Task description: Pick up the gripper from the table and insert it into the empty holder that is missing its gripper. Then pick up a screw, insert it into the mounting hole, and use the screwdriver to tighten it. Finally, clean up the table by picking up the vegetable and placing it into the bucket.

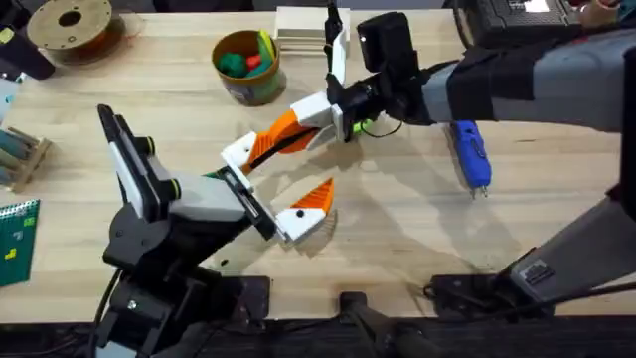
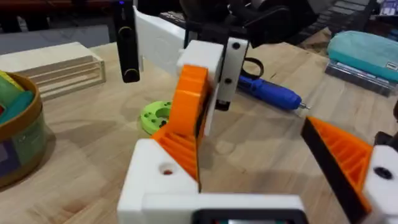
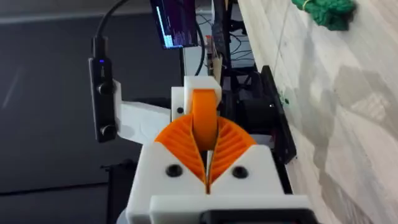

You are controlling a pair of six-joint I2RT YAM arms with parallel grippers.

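I am holding my right claw [image 1: 320, 111] over the middle of the tabletop [image 1: 397, 229], its two orange pads pinched tight on the small orange wedge [image 3: 204, 121] that I am pressing up against the white holder [image 2: 158, 174] on my left arm. My left claw [image 1: 283, 189] is standing wide open, gripping nothing, one white finger meeting that wedge and the other finger with its own orange tip [image 1: 316, 197] pointing away to the side. The blue screwdriver [image 1: 471, 153] is lying flat on the wood to the right of my right claw, well apart from the rest. The round bucket [image 1: 246, 68] is sitting toward the far edge with green and red things inside, and a lime-green ring [image 2: 155, 116] is lying just below the joined claws.
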